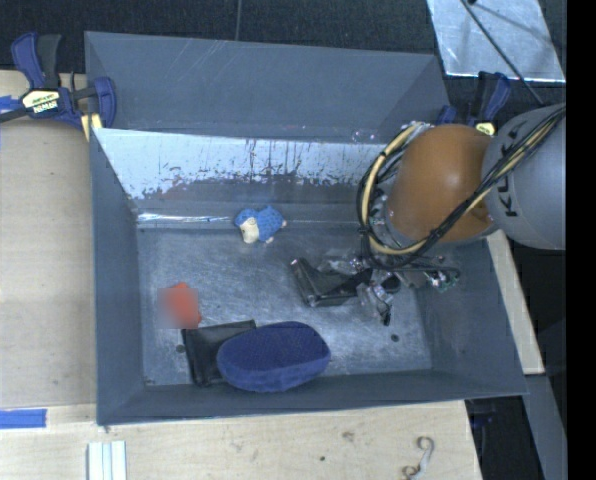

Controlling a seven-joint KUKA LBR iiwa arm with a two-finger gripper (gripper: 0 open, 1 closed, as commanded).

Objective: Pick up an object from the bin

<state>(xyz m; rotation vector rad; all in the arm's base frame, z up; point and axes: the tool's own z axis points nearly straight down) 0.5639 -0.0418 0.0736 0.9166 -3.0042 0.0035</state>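
Grey metal bin (114,268) still contained a blue oval pouch (273,356), orange block (181,305) and small blue toy (260,224). End effector (378,290) sat low beside a dark angular piece (318,281); apart or together could not be told. Nothing was lifted.

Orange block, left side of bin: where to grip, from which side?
Likely top-down, closing across its left and right faces: the orange block is taller than wide in view, with bare bin floor either side; the black flat piece crowds its near edge.
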